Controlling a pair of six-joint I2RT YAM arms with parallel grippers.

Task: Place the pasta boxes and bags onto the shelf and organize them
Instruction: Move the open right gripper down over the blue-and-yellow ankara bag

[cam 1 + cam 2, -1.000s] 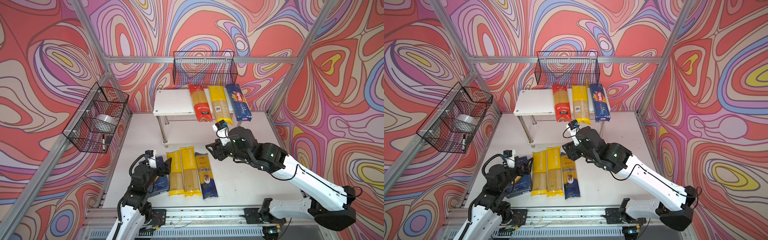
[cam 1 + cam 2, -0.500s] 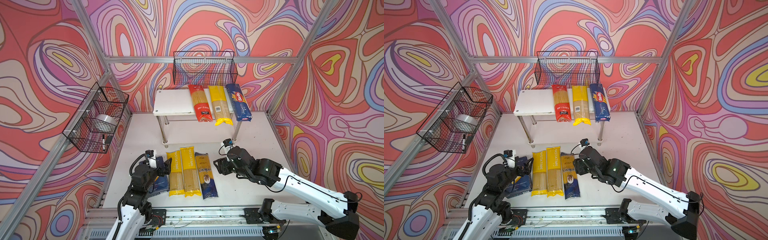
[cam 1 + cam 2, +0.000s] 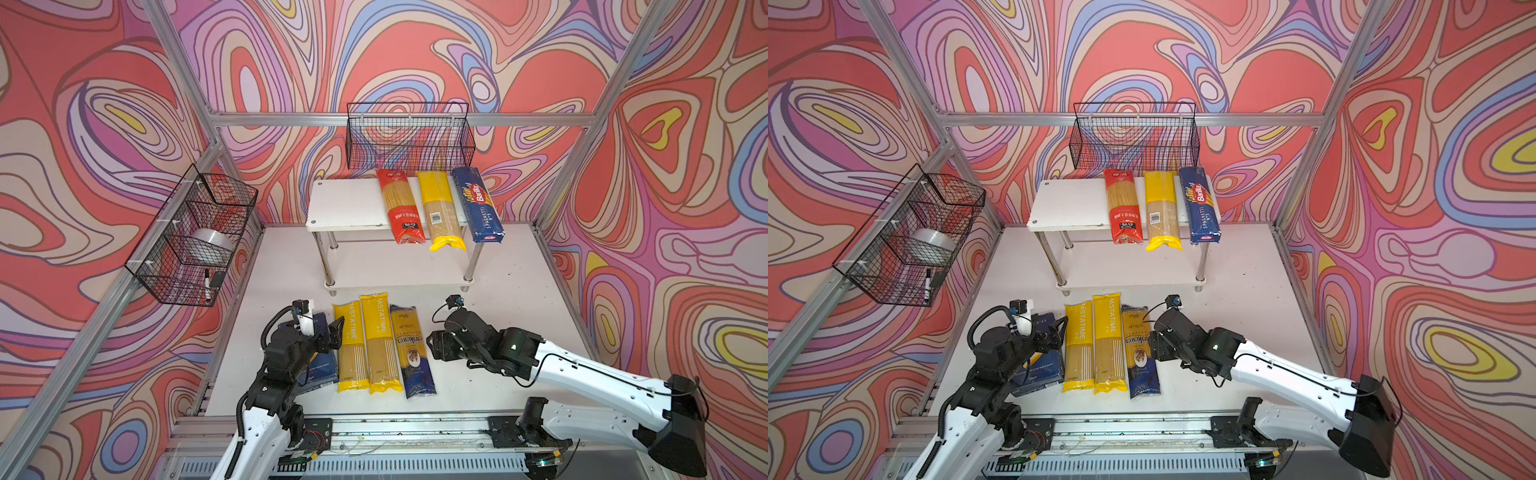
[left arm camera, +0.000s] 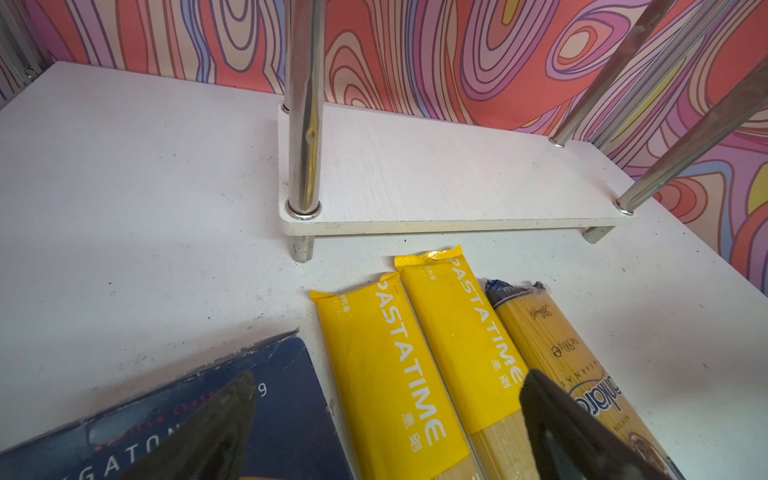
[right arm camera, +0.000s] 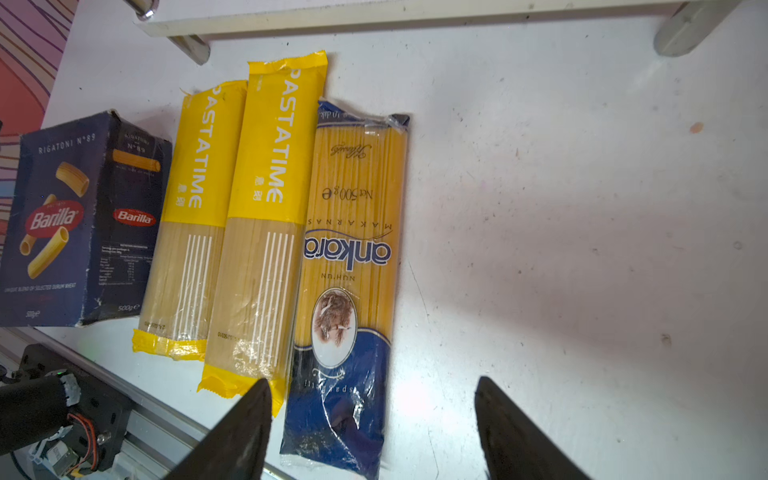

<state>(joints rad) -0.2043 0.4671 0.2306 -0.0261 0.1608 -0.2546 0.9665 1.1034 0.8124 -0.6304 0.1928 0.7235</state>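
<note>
While three packs are already laid side by side on the top board of the shelf (image 3: 345, 203), four more are lined up flat on the counter (image 3: 511, 282) just near of it. Up top, left to right: a red-ended bag (image 3: 401, 208), a yellow-ended bag (image 3: 440, 212) and the long navy Barilla spaghetti box (image 3: 478, 203), near ends hung over the front edge. Down on the counter, left to right: the squat cardboard rigatoni box (image 5: 62, 220), two glossy PASTATIME bags (image 3: 351, 345) (image 3: 379, 340) with clear middles, and the gold-and-navy ankara bag (image 3: 411, 349) with an oval emblem. The right gripper (image 5: 372, 382) is spread wide with nothing held, just right of the ankara bag. The left gripper (image 4: 390, 374) is spread wide and empty too, held over the rigatoni box's right side. The shelf's white boards are carried on shiny chrome tube legs (image 4: 305, 124).
</note>
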